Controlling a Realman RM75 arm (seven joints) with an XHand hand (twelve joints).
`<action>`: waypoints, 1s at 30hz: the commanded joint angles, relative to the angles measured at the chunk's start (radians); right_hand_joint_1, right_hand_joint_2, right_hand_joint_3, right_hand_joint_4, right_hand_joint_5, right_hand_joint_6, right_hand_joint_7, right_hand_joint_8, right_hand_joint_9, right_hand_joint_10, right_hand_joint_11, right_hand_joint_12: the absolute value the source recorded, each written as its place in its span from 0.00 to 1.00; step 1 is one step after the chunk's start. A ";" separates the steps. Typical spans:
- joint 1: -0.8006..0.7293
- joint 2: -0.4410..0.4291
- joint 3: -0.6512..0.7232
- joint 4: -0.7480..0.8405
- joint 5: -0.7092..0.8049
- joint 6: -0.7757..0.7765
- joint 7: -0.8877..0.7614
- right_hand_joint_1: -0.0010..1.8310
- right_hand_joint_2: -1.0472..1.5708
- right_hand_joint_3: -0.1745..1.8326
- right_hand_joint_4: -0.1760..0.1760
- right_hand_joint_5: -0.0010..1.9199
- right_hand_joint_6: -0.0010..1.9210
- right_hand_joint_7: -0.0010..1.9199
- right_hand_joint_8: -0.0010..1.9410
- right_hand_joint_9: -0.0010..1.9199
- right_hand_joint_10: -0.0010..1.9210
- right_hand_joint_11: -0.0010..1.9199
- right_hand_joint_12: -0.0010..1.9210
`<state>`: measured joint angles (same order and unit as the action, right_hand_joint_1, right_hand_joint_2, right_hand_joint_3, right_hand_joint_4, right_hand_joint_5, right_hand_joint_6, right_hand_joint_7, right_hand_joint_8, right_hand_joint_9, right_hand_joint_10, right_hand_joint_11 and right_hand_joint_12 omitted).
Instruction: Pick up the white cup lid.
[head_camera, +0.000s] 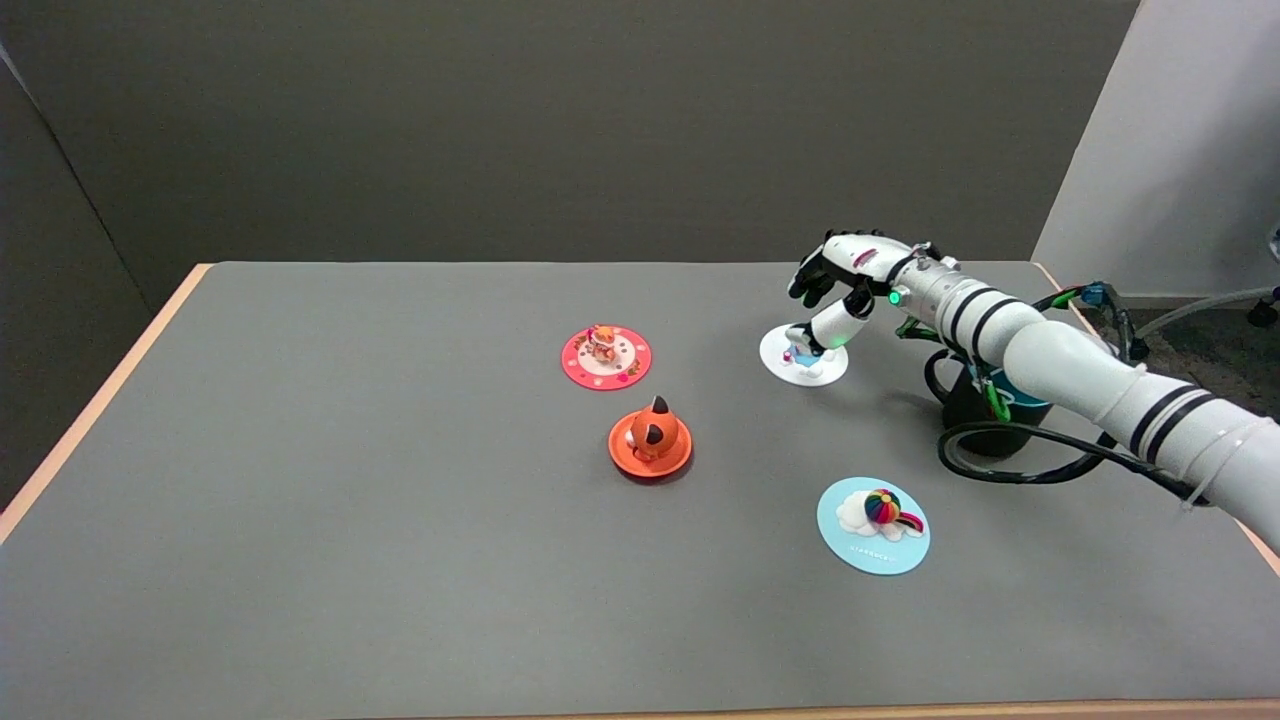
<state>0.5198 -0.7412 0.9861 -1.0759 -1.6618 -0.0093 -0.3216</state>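
The white cup lid (797, 362) lies flat on the grey table (350, 500) at the right of the middle, with a small figure on top. My right hand (838, 285) hovers over its far right side. The thumb reaches down to the figure on the lid and seems to touch it, while the other fingers are curled above and apart from it. The lid rests on the table and nothing is lifted.
A pink lid (606, 357) lies to the left, an orange lid (650, 442) with a fox figure nearer the middle, and a light blue lid (873, 525) with a rainbow figure at the front right. A dark cup (985, 415) and looped cables sit under my forearm.
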 joint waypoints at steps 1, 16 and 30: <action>0.084 -0.009 -0.101 0.051 -0.003 -0.039 -0.147 0.44 0.59 0.50 0.00 0.36 0.10 0.45 0.15 0.37 0.13 0.24 0.18; 0.070 0.027 -0.101 0.058 -0.003 -0.057 -0.169 0.44 0.61 0.46 0.00 0.35 0.12 0.43 0.16 0.36 0.13 0.24 0.15; 0.067 0.027 -0.124 0.055 -0.001 -0.063 -0.173 0.44 0.62 0.45 0.00 0.38 0.13 0.44 0.17 0.36 0.14 0.25 0.14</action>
<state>0.5846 -0.7213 0.8922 -1.0204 -1.6637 -0.0616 -0.4756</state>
